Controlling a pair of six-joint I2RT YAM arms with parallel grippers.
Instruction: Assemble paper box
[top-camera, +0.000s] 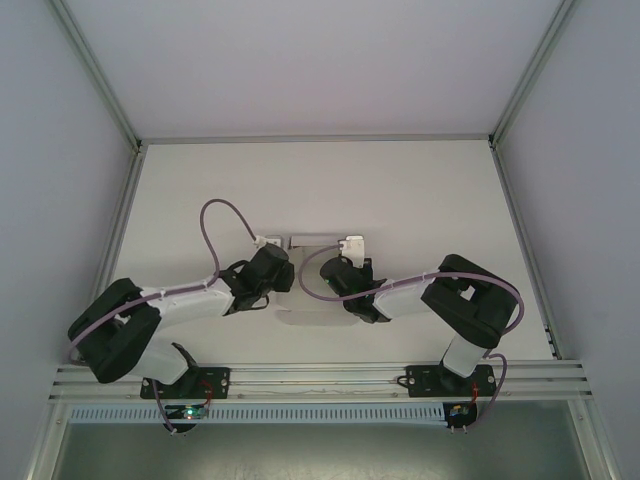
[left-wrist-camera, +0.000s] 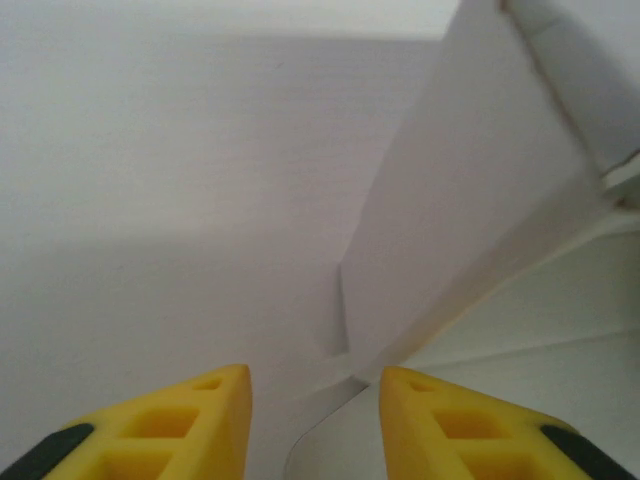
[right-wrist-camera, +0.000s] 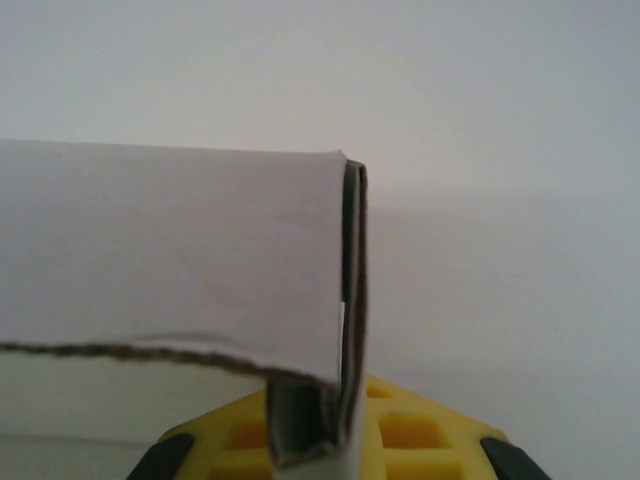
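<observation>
The paper box (top-camera: 303, 311) is white card lying mid-table between the two arms, partly folded, with flaps standing up. My left gripper (top-camera: 272, 262) is at its left side. In the left wrist view a raised panel of the paper box (left-wrist-camera: 470, 220) slants up on the right, and the left gripper (left-wrist-camera: 313, 378) is open, its yellow fingers (left-wrist-camera: 190, 425) apart with a curved flap edge lying beyond the gap. My right gripper (top-camera: 345, 272) is at the box's right side. There the right gripper (right-wrist-camera: 335, 410) is shut on a doubled wall of the paper box (right-wrist-camera: 170, 250).
The white table (top-camera: 420, 200) extends back to the enclosure walls. An aluminium rail (top-camera: 320, 378) runs along the near edge, where both arm bases are bolted. Purple cables (top-camera: 212, 215) loop above each wrist.
</observation>
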